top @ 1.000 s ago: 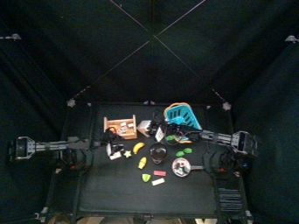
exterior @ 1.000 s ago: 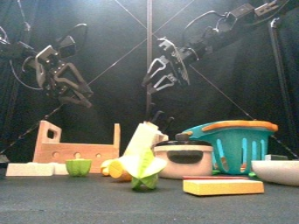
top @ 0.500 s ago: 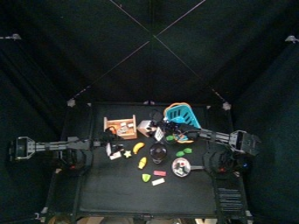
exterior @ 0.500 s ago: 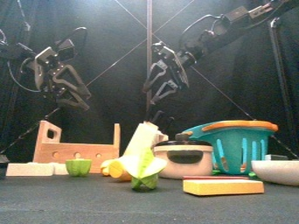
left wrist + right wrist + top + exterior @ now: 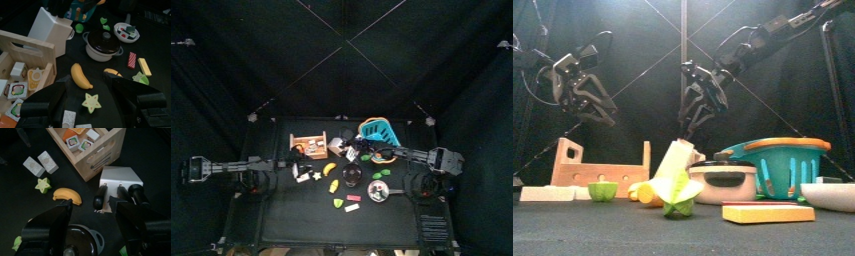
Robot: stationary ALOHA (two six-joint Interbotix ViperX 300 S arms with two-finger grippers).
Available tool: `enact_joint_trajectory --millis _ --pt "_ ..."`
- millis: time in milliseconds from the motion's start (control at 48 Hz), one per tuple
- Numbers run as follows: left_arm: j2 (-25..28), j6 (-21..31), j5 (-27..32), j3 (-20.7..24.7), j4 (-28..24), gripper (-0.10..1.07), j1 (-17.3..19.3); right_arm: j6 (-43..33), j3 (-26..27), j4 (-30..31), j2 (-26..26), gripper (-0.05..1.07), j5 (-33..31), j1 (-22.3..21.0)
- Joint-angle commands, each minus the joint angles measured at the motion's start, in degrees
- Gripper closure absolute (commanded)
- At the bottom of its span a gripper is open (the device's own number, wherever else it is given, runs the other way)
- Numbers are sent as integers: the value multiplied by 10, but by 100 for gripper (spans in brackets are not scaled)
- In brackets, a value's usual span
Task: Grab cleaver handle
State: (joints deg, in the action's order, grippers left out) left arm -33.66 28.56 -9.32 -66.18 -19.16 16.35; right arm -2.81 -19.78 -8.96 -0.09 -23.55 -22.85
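We see the black table (image 5: 305, 215) crowded with toy kitchen things. On it is the wooden crate (image 5: 596, 170) at the front view's left, its compartments holding small picture blocks (image 5: 88, 143). To the right stands the teal basket (image 5: 776, 165) with an orange rim. In the middle stands the white knife block (image 5: 120, 178) — it leans in the front view, and three black handles stick out of its top face. The cleaver handle (image 5: 99, 198) is one of the three, but we cannot tell which; the other handles sit just beside it.

The right gripper (image 5: 699, 98) hangs above the knife block, reached across to the table's middle; its jaws are spread, one on either side of the block's leftmost handle in its wrist view, touching nothing. The left gripper (image 5: 587, 98) rests high above the crate, jaws spread as well.

Beside the block sits the white pot (image 5: 101, 45) with its black lid on. Smaller still — a banana (image 5: 80, 76), a yellow-green star (image 5: 91, 102) and two grey speckled blocks (image 5: 39, 162).
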Motion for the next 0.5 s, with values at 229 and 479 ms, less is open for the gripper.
enact_joint_trajectory --millis 229,479 --pt "-1 -1 -2 4 1 7 4 1 16 8 -3 31 16 -9" --pt "-1 -1 -2 4 4 7 4 1 16 9 -3 42 16 -16"
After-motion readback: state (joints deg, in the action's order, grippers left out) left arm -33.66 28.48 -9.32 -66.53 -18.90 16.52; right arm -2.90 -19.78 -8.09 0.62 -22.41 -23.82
